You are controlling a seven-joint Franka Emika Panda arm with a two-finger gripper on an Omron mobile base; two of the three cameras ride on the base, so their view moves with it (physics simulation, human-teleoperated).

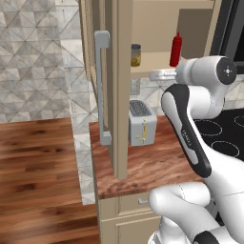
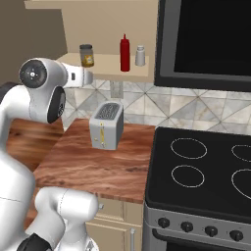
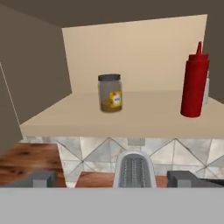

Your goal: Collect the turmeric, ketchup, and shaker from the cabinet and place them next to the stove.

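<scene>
Turmeric [image 3: 110, 92] stands upright on the open cabinet [image 1: 121, 86] shelf, dead ahead of the pincer [image 3: 111, 179] and a bit above its fingertips [image 3: 42, 179], still well apart from them. Ketchup [image 3: 194, 83] is on the same shelf, off to the pincer's right and upright. Shaker [image 2: 140, 55] sits just beyond the ketchup, further right; in the hand view it's mostly hidden behind the bottle, so I can't tell whether the two touch.

All three items are on the shelf, none collected yet, none beside the stove [image 2: 206, 171]. Step in hand looks like the approach for the first pick, most likely the turmeric, since the pincer lines up with it.

Pincer is spread wide and empty, nothing between the fingers.

Below the pincer sits the toaster [image 2: 107, 125] on the wooden counter [image 2: 93, 164] (not a task item, just an obstacle underneath). The cabinet door's handle [image 1: 102, 86] is off to the pincer's left, door swung out.

Next move calls for: lift slightly, push forward over the shelf edge until the jar sits between the fingers, close on its body under the dark lid. Then back out without clipping the ketchup.
</scene>
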